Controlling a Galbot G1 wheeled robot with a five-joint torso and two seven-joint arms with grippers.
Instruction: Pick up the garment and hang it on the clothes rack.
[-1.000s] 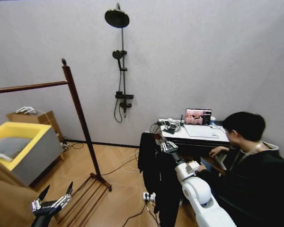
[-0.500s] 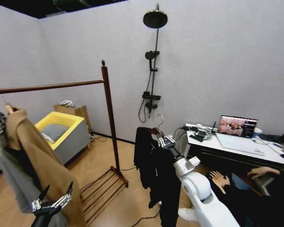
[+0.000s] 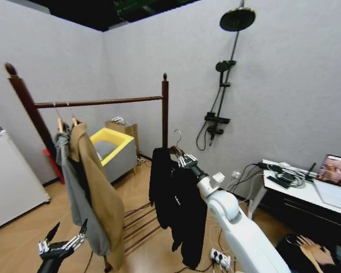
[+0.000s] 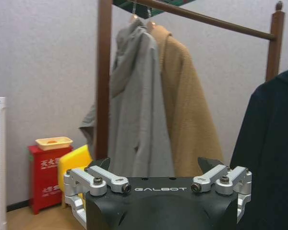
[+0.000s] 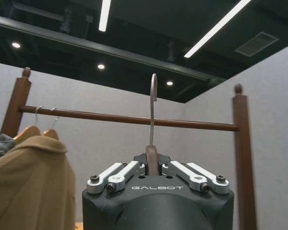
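Rack [image 3: 102,103] stands at the left of the room, its top bar carrying a grey coat [image 3: 74,182] and a tan coat [image 3: 99,193] bunched toward the left post, which leaves the right stretch of the bar bare for another hanger. Low in front, the left gripper [image 3: 62,242] hangs idle with its fingers spread and nothing between them, parked clear of the work. Further right, the black coat [image 3: 173,205] hangs in the air just beside the rack's right post, carried high so its hem stays off the floor. The right gripper [image 3: 184,160] is clamped on the hanger's neck below the metal hook [image 5: 153,108], so the hook stands upright and free, with the bar behind it in the right wrist view.
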